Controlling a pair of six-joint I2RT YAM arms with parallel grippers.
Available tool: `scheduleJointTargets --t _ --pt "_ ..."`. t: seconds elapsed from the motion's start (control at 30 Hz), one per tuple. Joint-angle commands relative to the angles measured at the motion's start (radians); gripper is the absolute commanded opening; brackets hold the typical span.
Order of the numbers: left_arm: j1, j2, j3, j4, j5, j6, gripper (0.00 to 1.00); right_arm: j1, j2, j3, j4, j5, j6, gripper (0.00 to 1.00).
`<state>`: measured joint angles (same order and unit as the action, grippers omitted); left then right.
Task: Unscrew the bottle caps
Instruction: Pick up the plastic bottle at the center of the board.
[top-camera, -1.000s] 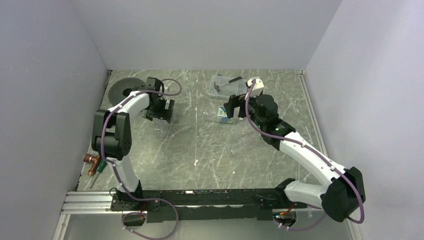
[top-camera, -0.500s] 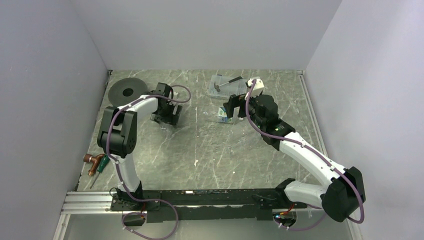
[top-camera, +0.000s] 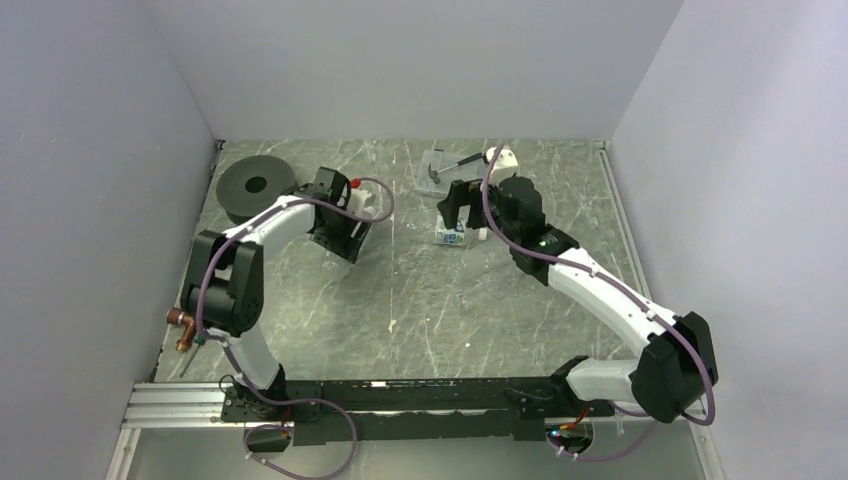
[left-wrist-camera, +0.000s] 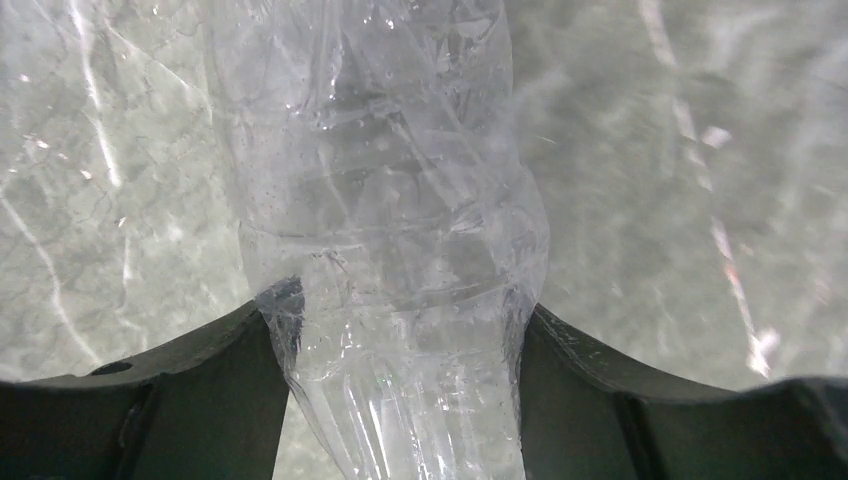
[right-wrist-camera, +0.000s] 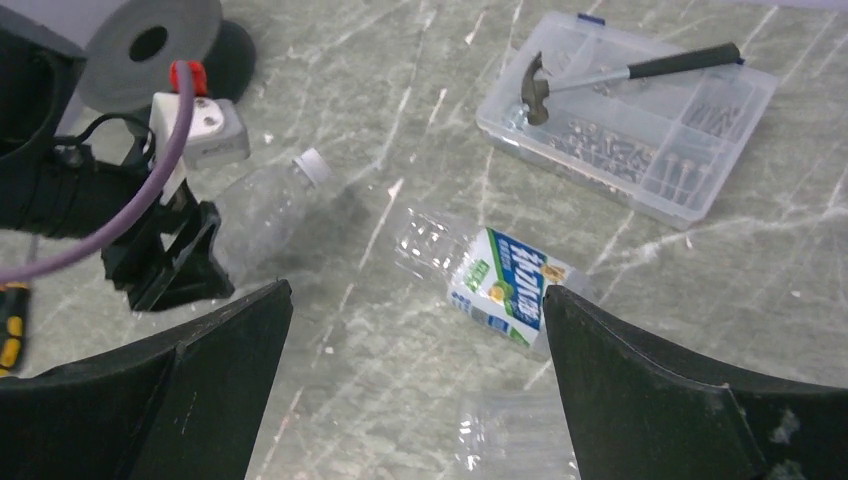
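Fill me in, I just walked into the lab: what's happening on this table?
The left gripper is clamped on a clear bottle, whose white cap is on and sticks out toward the right arm. The right gripper hangs open above a short labelled bottle lying on its side, touching nothing. So one bottle is held, and no unscrewing has begun.

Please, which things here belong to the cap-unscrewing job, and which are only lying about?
Job: clear bottle in the left pincer, its white cap, labelled bottle.
Lying about: clear tray, hammer, grey disc, copper fitting.
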<state>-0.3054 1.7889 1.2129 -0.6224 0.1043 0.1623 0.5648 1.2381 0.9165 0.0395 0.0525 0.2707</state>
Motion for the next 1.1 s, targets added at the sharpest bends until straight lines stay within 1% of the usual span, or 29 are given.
scheduleJointTargets --t 0.0,0.03,0.1,0.17,0.23,0.37,0.43,0.53,0.63,0.73,0.93,1.0,1.07 --pt "-0.009 -0.195 0.126 -0.15 0.174 0.116 0.57 0.003 0.027 0.158 -0.034 -0.033 0.093 1.0" --pt "-0.009 -0.25 0.15 -0.186 0.234 0.143 0.58 0.005 0.037 0.184 -0.063 -0.046 0.112 1.0" --pt "-0.013 -0.331 0.19 -0.238 0.32 0.199 0.59 0.017 0.034 0.208 -0.045 -0.098 0.155 1.0" --pt "-0.019 -0.414 0.205 -0.262 0.391 0.248 0.59 0.032 0.021 0.216 0.017 -0.135 0.203 1.0" --pt "-0.027 -0.487 0.19 -0.24 0.444 0.262 0.6 0.04 0.007 0.211 0.081 -0.196 0.277 1.0" --pt "-0.052 -0.597 0.124 -0.131 0.486 0.239 0.57 0.055 -0.017 0.172 0.21 -0.271 0.43 1.0" --pt "-0.063 -0.64 0.091 -0.091 0.505 0.239 0.57 0.057 -0.038 0.138 0.331 -0.304 0.504 1.0" --pt "-0.077 -0.677 0.066 -0.048 0.488 0.221 0.56 0.068 -0.076 0.113 0.419 -0.323 0.538 1.0" --pt "-0.078 -0.686 0.065 -0.051 0.491 0.22 0.55 0.081 -0.093 0.128 0.419 -0.332 0.526 1.0" --pt "-0.08 -0.705 0.051 -0.02 0.504 0.218 0.56 0.099 -0.082 0.148 0.418 -0.335 0.522 1.0" --pt "-0.084 -0.747 0.024 0.03 0.541 0.23 0.55 0.154 -0.01 0.236 0.324 -0.27 0.492 1.0" --pt "-0.085 -0.763 0.013 0.037 0.547 0.236 0.54 0.167 -0.001 0.245 0.314 -0.243 0.485 0.98" --pt "-0.087 -0.773 0.005 0.04 0.555 0.243 0.54 0.18 0.005 0.252 0.319 -0.224 0.476 0.94"
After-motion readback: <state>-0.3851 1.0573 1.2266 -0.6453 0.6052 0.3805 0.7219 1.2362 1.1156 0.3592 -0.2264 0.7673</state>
